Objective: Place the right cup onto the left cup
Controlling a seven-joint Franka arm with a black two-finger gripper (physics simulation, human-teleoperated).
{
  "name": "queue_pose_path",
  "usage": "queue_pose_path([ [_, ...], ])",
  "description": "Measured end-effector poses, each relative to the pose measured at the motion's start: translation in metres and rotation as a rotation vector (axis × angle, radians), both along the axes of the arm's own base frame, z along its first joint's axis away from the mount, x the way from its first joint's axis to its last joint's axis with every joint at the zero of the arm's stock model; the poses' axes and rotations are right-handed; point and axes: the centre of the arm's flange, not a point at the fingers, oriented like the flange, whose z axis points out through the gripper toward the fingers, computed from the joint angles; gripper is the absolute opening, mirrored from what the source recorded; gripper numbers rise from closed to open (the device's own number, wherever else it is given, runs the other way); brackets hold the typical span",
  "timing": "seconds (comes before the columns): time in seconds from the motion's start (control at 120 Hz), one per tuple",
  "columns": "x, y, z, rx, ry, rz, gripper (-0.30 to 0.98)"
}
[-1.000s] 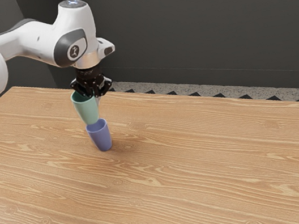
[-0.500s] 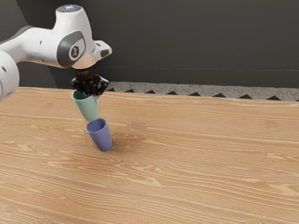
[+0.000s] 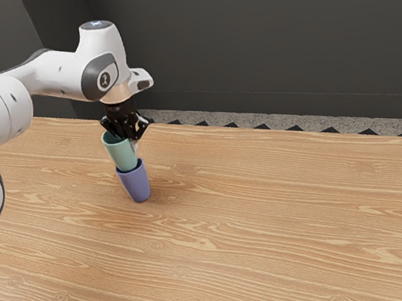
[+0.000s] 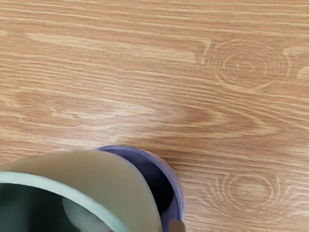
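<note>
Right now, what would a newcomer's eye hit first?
Probably the green cup, held in the gripper, its base at the blue cup's mouth. Then, in the wrist view, the green cup's pale rim, large at the lower edge, beside the blue cup's dark, partly hidden opening.

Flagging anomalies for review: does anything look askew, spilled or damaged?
Possibly askew: the green cup looks off-centre over the purple cup; the wrist view shows a dark gap beside it. No visible spill or damage.
</note>
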Motion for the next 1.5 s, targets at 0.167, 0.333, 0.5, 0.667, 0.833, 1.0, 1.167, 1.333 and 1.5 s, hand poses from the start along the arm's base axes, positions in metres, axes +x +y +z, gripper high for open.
queue_pose_path([
  [0.167,0.000,0.000,-0.002,-0.006,0.005,-0.020,-0.09],
  [0.333,-0.001,-0.002,0.000,-0.011,0.005,-0.036,-0.09],
  [0.5,-0.002,-0.006,-0.002,-0.026,0.009,-0.046,-0.09],
  [0.667,-0.002,-0.007,0.000,-0.033,0.008,-0.052,-0.03],
  [0.833,-0.004,-0.008,-0.003,-0.038,0.018,-0.058,0.21],
  [1.0,-0.005,-0.009,-0.004,-0.039,0.021,-0.064,0.35],
  [1.167,-0.009,-0.013,0.011,-0.035,0.007,-0.073,0.45],
  [1.333,-0.026,-0.022,0.053,-0.022,-0.030,-0.082,0.53],
  [1.5,-0.078,-0.039,0.119,-0.004,-0.061,-0.074,0.61],
])
